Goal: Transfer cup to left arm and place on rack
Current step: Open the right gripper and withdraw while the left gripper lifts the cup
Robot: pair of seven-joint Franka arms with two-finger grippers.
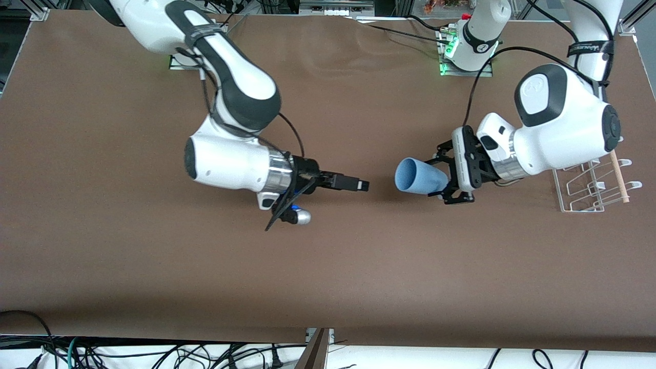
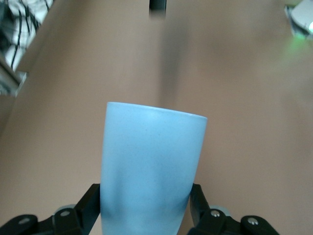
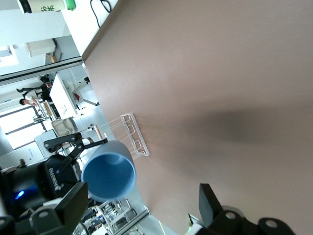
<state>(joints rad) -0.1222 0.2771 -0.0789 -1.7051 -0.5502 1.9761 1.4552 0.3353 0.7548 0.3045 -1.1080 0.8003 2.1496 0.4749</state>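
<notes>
The light-blue cup (image 1: 420, 177) lies on its side in the air over the table's middle, its open mouth toward the right arm. My left gripper (image 1: 443, 175) is shut on the cup's base end; in the left wrist view the cup (image 2: 151, 161) fills the space between the black fingers (image 2: 85, 205). My right gripper (image 1: 359, 184) is open and empty, a short gap from the cup's mouth, pointing at it. In the right wrist view the cup (image 3: 108, 169) hangs apart from my right gripper (image 3: 142, 208). The white wire rack (image 1: 589, 185) stands at the left arm's end of the table, partly hidden by the left arm.
A pale wooden rod (image 1: 618, 177) runs along the rack's side. The rack also shows small in the right wrist view (image 3: 133, 133). Both arm bases stand at the table's back edge. Brown table (image 1: 328, 266) spreads wide toward the front camera.
</notes>
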